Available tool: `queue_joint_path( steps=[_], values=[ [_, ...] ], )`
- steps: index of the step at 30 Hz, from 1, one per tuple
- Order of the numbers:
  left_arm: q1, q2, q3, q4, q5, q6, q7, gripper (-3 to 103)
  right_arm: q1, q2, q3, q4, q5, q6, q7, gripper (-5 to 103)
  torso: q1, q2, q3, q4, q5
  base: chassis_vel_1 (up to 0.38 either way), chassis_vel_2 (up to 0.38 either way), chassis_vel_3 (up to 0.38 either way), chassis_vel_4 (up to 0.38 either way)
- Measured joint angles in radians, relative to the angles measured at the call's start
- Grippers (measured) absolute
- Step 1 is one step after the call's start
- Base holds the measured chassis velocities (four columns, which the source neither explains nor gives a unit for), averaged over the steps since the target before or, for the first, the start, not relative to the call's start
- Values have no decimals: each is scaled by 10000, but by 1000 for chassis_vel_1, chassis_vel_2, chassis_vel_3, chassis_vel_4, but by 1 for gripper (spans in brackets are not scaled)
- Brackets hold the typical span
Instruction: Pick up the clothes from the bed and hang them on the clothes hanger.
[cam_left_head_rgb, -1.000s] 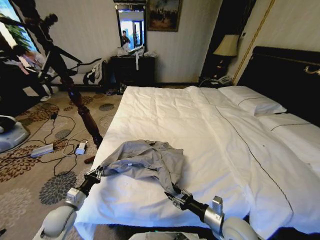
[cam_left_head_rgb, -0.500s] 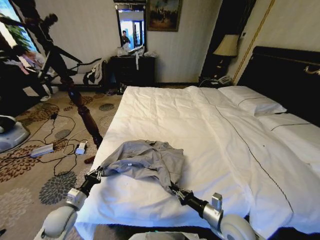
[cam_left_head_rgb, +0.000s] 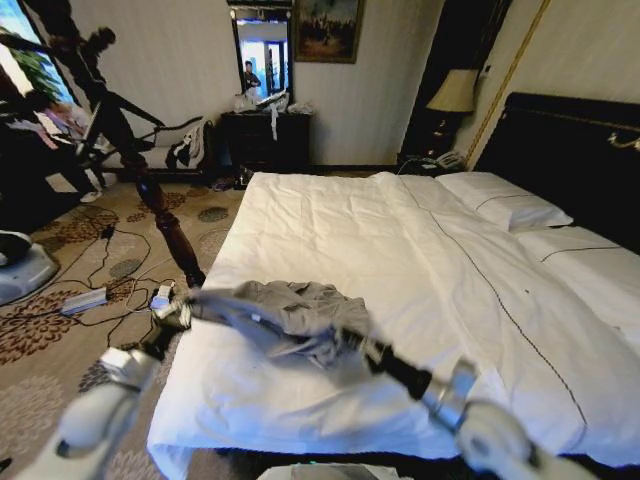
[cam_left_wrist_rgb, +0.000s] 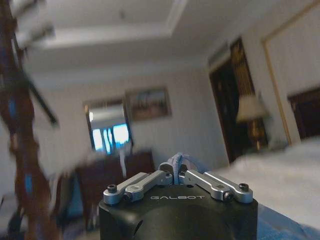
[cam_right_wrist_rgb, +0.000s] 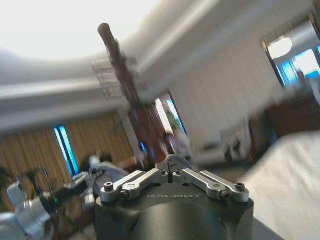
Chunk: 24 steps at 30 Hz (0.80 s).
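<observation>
Both arms are extended forward and raised from the lower edge of the head view. The left gripper (cam_left_head_rgb: 178, 310) is held out at the left, its jaws closed together on a fold of cloth. The right gripper (cam_left_head_rgb: 352, 342) is angled inward from the right, its jaws likewise drawn shut.

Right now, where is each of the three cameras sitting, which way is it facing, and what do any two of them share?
Head view: high on the robot, looking down at the large white-sheeted bed; both arms show, left gripper and right gripper at the crumpled light grey-blue shirt.
Left wrist view: on the left arm, facing across the room toward the dark dresser; left gripper pinches shirt fabric.
Right wrist view: on the right arm, facing the curtained wall; right gripper shut.
Shared: head and left wrist views both show the dresser and bed.
</observation>
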Motion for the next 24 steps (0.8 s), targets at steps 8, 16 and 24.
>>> queue_joint_path(
  steps=[8, 16, 24],
  values=[
    [-1327, 2052, -1829, 128, -2647, 765, -630, 0, 1750, -840, 1031, 493, 1581, 20, 856, 0, 1, 0, 0, -2, 3, 0, 0, 0, 0],
    [601, 131, -512, 108, 212, 80, -229, 0, 135, -32, -46, 99, -1413, -484, 1180, 0, -3, 2, -2, 1, -3, 0, 0, 0, 0],
    [2366, -1913, 2058, 1486, 5438, 61, -100, 0, -1033, 1145, -2254, -1528, -5229, -1971, 1979, 0, -4, 2, -2, 1, 1, 0, 0, 0, 0]
  ],
)
